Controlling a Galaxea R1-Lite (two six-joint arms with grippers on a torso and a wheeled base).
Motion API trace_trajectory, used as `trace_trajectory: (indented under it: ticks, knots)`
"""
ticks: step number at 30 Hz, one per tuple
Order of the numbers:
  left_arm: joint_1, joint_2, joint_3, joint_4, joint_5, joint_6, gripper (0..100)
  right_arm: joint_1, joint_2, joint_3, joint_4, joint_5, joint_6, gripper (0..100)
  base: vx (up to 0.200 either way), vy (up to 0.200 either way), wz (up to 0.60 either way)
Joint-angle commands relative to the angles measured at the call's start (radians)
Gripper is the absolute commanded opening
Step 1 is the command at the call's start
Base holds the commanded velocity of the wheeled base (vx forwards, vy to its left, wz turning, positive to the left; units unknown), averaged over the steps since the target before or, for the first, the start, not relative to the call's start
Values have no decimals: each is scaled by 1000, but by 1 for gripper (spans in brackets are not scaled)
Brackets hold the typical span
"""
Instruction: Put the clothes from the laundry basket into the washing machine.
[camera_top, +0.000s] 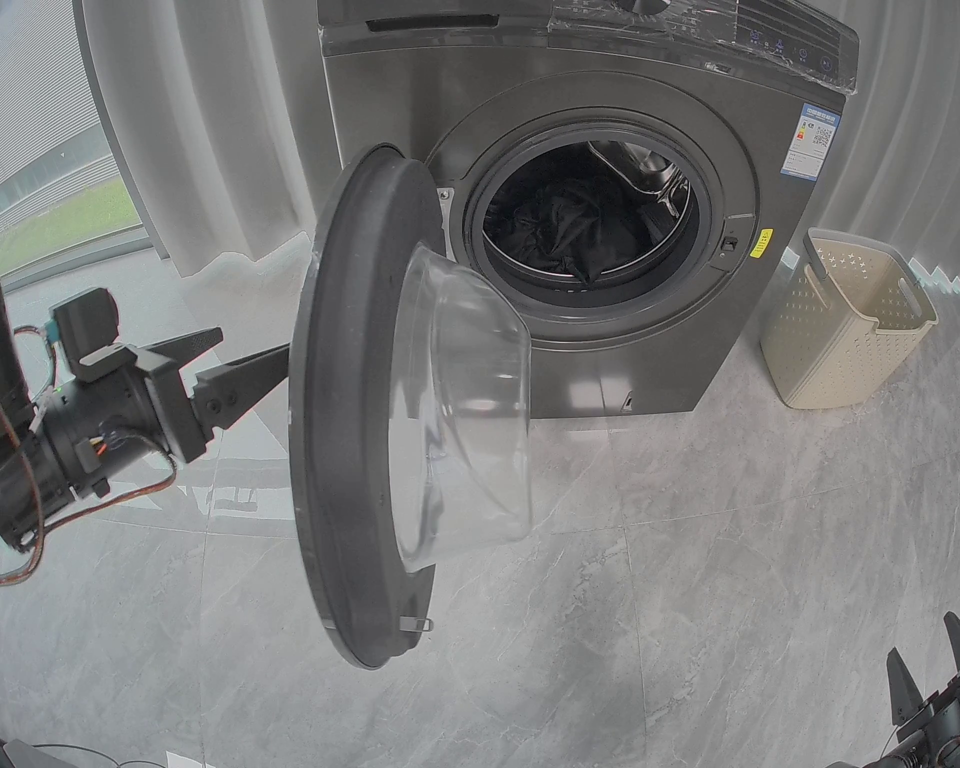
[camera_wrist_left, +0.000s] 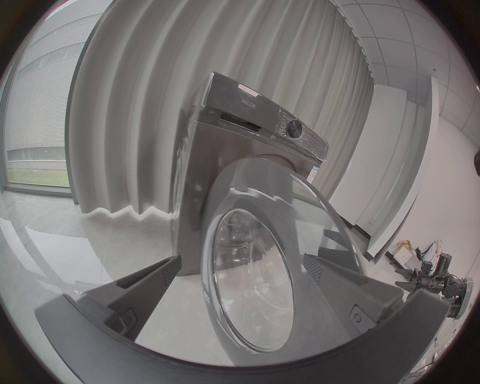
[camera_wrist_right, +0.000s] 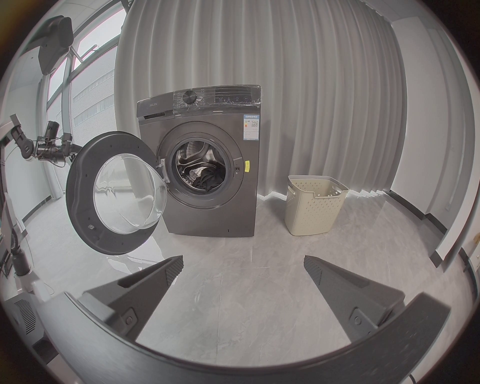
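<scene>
Clothes (camera_top: 575, 230) in drum (camera_top: 652, 172), well beyond left gripper (camera_top: 252, 348)

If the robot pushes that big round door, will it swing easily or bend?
It should swing, not bend: the door hangs open from the washer by one side. Thick and part glass, it looks stiff and fairly heavy. The open left pincer might slide on that smooth face.

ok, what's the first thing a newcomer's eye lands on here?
The door first: swung wide open mid-frame in the head view, with the open left end effector at its outer face. Then the dark clothes heaped in the drum, and the beige laundry basket on the floor right of the washing machine.
</scene>
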Motion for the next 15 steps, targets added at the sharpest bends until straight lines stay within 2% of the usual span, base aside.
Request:
trace_trajectory:
  ticks: [1,6,9,15]
  knots:
    - [-92,168,-102,-37,5,-4,100,0,-16,18,0,-1,-1,100,0,0,0]
    - [-156,347,-237,-130,50,-7,100,0,-16,18,0,1,-1,100,0,0,0]
    - [-173,410,-297,-146,62,-8,100,0,-16,18,0,-1,-1,100,0,0,0]
    - [-210,597,-547,-149,74,-42,100,0,-16,18,0,-1,-1,100,0,0,0]
